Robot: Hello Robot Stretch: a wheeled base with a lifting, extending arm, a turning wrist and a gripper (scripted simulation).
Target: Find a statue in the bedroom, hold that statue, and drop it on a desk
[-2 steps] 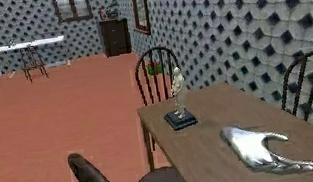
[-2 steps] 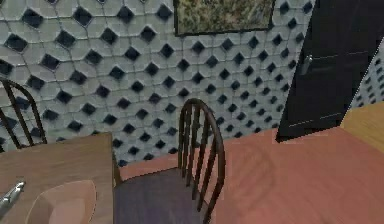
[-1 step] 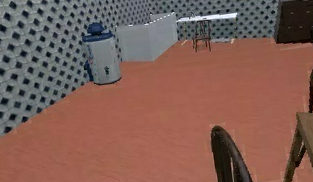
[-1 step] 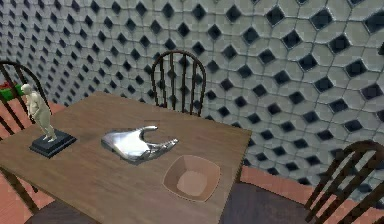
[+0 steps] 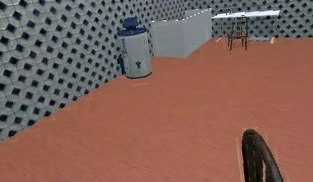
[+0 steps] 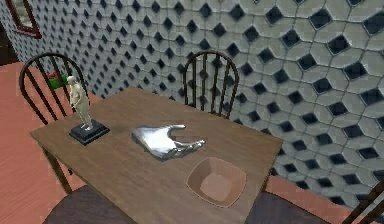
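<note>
A pale, slim statue [image 6: 79, 97] of a standing figure rises from a dark square base near the left corner of a wooden table [image 6: 240, 140] in the arm side view. In the forward view a thin white tabletop [image 5: 246, 15] stands far off against the patterned back wall.
On the wooden table lie a shiny silver hand-like object [image 6: 170, 141] and a brown bowl [image 6: 216, 181]. Dark spindle-back chairs [image 6: 211, 80] [image 6: 50, 80] stand behind it. In the forward view, a white and blue cylinder [image 5: 135, 50] and a white box [image 5: 181, 33] line the wall; the red floor [image 5: 168, 118] is open; a chair back [image 5: 263, 164] is close.
</note>
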